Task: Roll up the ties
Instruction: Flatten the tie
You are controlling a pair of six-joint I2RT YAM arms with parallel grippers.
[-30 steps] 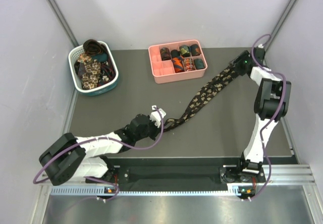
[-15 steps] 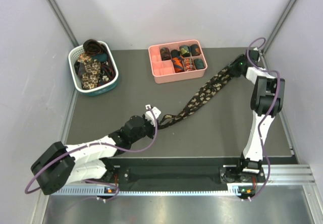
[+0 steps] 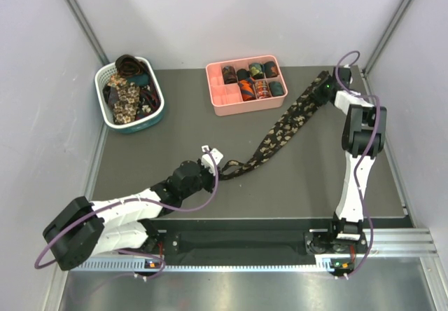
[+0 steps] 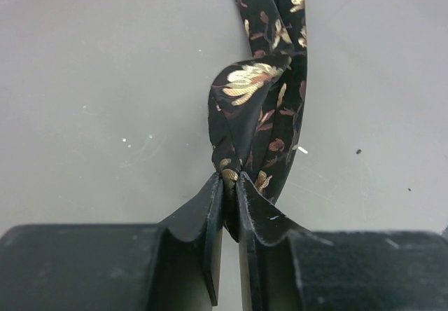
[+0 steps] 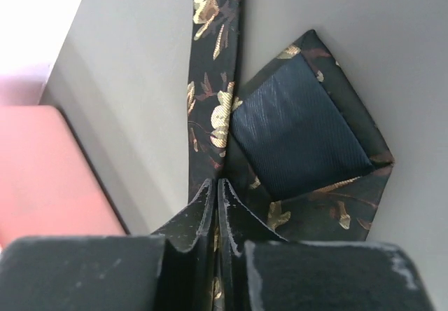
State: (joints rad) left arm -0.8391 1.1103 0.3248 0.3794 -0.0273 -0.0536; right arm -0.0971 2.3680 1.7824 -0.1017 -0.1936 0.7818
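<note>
You have several coils (image 3: 256, 80) sitting in the pink tray (image 3: 218, 101) at 12 o'clock, and loose ties (image 3: 126, 95) wait in the basket (image 3: 99, 95) at 10 o'clock. The current tie (image 3: 283, 125) lies unrolled, stretched from 7 to 1 o'clock. The left gripper (image 4: 229, 185) is clamped on its folded middle and the right gripper (image 5: 217, 185) on its wide tip. Only the right wrist view shows the blue lining (image 5: 297, 125) turned up.

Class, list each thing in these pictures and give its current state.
Floral tie: unrolled, stretched across the table, pinched at its folded middle and at one end.
Left pincer: shut on floral tie.
Right pincer: shut on floral tie.
Pink tray: partly filled with rolled ties.
Basket: holds loose ties.
</note>
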